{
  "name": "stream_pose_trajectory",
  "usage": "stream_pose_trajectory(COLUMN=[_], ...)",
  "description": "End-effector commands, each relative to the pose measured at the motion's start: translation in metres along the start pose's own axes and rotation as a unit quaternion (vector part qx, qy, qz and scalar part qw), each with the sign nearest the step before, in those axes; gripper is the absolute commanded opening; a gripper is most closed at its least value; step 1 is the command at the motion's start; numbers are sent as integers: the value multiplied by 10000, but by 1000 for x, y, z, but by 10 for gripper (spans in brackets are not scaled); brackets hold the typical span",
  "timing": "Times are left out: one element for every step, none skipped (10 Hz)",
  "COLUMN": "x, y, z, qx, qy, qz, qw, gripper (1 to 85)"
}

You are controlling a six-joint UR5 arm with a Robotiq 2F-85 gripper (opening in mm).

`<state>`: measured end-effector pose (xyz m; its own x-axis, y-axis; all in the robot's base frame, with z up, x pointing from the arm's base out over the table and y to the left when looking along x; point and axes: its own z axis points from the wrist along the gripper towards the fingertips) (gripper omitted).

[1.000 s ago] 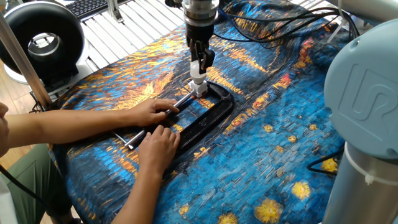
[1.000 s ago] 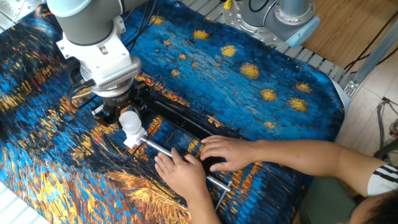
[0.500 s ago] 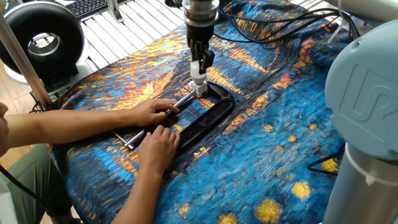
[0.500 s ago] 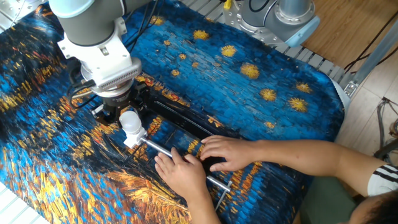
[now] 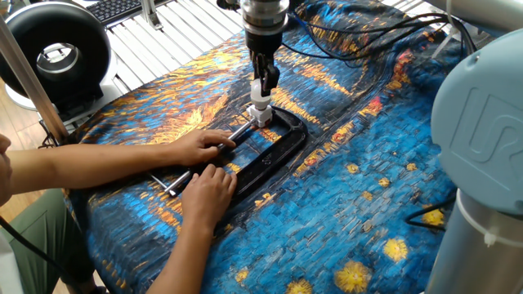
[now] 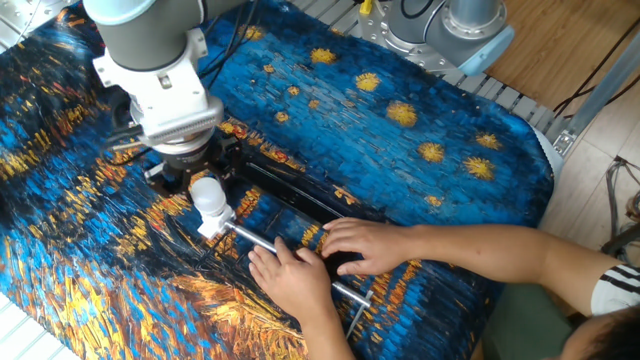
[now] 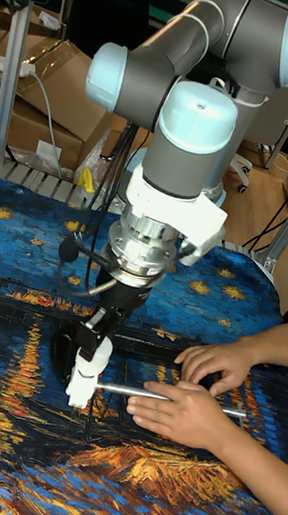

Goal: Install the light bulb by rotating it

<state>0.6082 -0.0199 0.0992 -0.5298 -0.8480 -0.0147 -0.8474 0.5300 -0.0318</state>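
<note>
nearest the tall fixed view, a person's two bare hands [image 7: 192,385] press flat on the table's blue and orange painted cloth [image 5: 351,204], one [image 5: 208,192] on the black metal c-clamp [image 5: 278,151] and the other [image 5: 200,147] over its silver screw rod [image 7: 130,392]. just past the fingers, the small matte white light bulb [image 6: 208,196] stands upright on the white blocky socket base [image 5: 260,116] at the clamp's far end. the black two-finger gripper [image 5: 263,75] comes straight down onto it, fingers narrowed around the bulb's rounded top and holding it. behind rises the grey and pale blue robot arm [image 7: 187,92].
</note>
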Motion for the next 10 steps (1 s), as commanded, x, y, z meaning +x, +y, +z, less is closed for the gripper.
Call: stream_pose_trajectory(x=[-5,-5,-5,-6,-6,-4,-5,-8,-11,-12], y=[1,1,1,2,0,-3,-5,-7,-7,-8], z=[1,2,1,-1,-3,-4,-3,-1,2,4], qx=[-1,-33,-82,-169,-220,-224,-205,-204,-201,-176], qy=[-186,-218,-242,-269,-298,-300,-337,-390,-432,-429], qz=[1329,1695,1968,2232,2495,2805,3005,3153,3249,3299], qw=[9909,9853,9801,9742,9677,9591,9530,9480,9445,9429], gripper=[237,230,207,200,197,187,173,167,167,173])
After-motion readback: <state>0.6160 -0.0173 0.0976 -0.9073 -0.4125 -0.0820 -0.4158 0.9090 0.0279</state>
